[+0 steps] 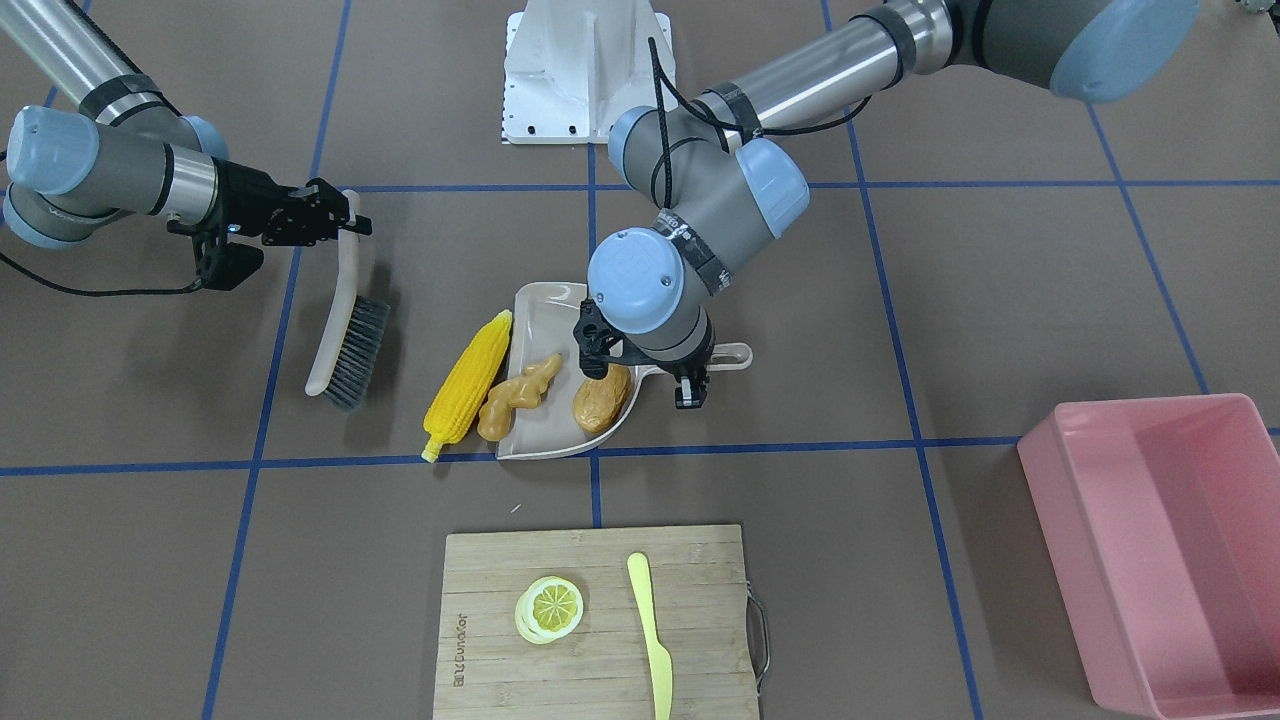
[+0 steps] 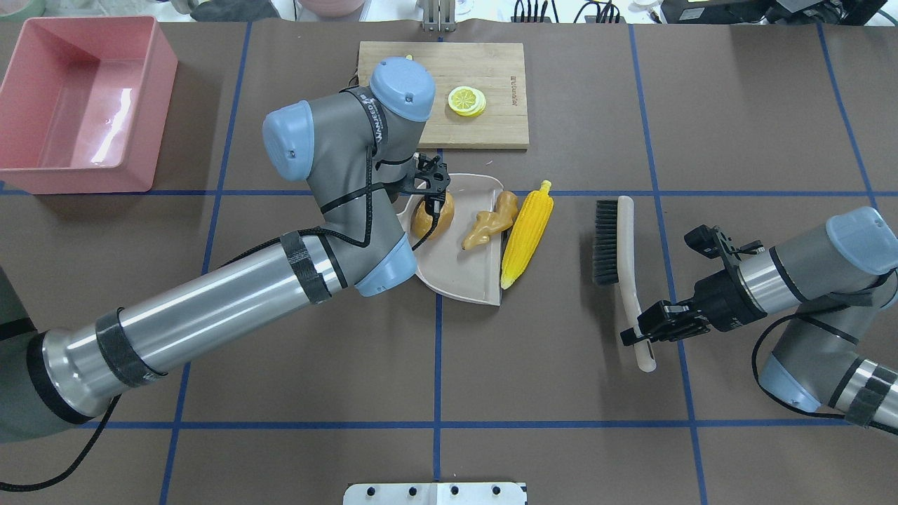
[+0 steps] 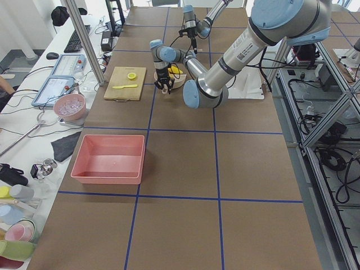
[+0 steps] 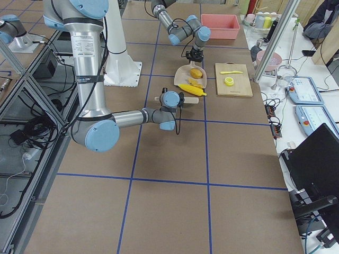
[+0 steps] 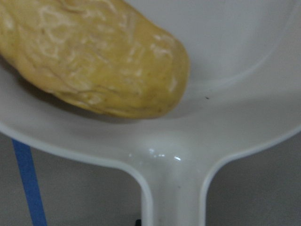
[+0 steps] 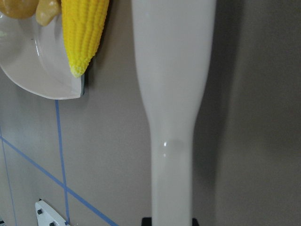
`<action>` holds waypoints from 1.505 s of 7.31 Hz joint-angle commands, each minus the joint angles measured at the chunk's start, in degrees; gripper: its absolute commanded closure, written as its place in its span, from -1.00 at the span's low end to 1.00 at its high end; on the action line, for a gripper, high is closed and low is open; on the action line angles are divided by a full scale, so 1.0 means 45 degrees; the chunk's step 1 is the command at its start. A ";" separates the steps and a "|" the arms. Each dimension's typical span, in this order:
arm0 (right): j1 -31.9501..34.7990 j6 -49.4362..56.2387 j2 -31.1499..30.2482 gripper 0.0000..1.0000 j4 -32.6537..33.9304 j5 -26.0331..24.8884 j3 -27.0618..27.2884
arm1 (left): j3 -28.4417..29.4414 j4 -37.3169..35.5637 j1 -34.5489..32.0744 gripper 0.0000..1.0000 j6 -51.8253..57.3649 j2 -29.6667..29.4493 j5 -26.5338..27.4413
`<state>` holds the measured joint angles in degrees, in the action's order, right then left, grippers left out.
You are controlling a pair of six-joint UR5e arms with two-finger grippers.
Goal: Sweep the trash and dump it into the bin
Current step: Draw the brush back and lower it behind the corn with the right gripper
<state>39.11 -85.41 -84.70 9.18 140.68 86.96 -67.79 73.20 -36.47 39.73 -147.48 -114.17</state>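
Closest in the front-facing view lies a wooden cutting board (image 1: 590,690), with a lemon slice (image 1: 548,608) on its left and a yellow-green plastic knife (image 1: 650,640) to the right of the slice. Farther back, at the left of this view, the right gripper (image 1: 338,215) has its fingers clenched on the end of the brush (image 1: 345,345) handle. The dark bristles face the trash and stand apart from it. Next comes the corn cob (image 1: 468,385), which lies on the brown table (image 1: 150,400) along the open lip of the beige dustpan (image 1: 545,305), just beside it. The ginger root (image 1: 518,395) straddles that lip, partly inside the pan. The brown potato lump (image 1: 602,398) sits fully inside, at the back wall near where the handle joins. The left gripper (image 1: 686,382) points down over the dustpan's handle. The left wrist view shows that handle running toward the fingertips, and the fingers are clenched on it. At the far right, well apart from the dustpan, stands the pink bin (image 1: 1150,560), upright on the table.
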 commanded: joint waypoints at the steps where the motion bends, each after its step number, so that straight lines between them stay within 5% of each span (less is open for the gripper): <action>1: -0.0039 -0.0003 0.0130 1.00 0.0010 -0.0070 -0.0027 | 0.0006 -0.0035 0.0000 1.00 0.0019 0.0000 0.0000; 11: -0.0448 -0.1292 0.1497 1.00 0.0108 -0.0168 -0.0610 | -0.0052 -0.0543 0.0000 1.00 0.0156 -0.0098 0.0000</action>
<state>37.36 -90.82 -79.08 9.70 139.94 85.58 -67.95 71.09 -36.47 40.38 -147.86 -114.17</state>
